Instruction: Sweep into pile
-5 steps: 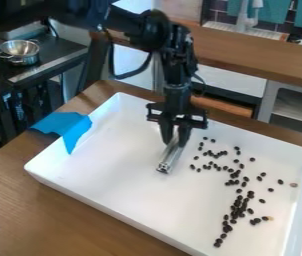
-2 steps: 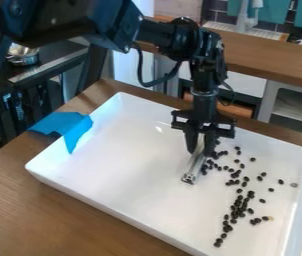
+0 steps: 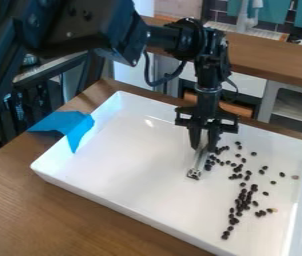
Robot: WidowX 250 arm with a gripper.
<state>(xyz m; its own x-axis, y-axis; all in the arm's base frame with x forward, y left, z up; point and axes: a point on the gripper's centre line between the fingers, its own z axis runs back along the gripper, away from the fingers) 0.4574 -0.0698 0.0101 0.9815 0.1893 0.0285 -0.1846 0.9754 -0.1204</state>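
Note:
The black gripper [image 3: 204, 146] hangs down over the right-centre of the white tray, shut on a silver metal bar [image 3: 199, 163]. The bar's near end rests at or just above the tray floor, slanting toward the camera. Dark beans [image 3: 243, 201] lie scattered right of the bar, densest in a band toward the tray's near right part. A smaller cluster [image 3: 210, 162] sits directly against or beside the bar's right side. One light brown bean [image 3: 295, 177] lies near the right wall. The gripper hides part of the bar's upper end.
The white tray [image 3: 123, 212] has raised walls and stands on a brown wooden table [image 3: 80, 220]. Blue cloth or tape [image 3: 67, 128] hangs over its left edge. Behind are a wooden counter [image 3: 274, 62] and a dark stove area at the left.
The gripper with the metal bar has moved right across the tray up to the upper beans. The tray and beans have shifted slightly right.

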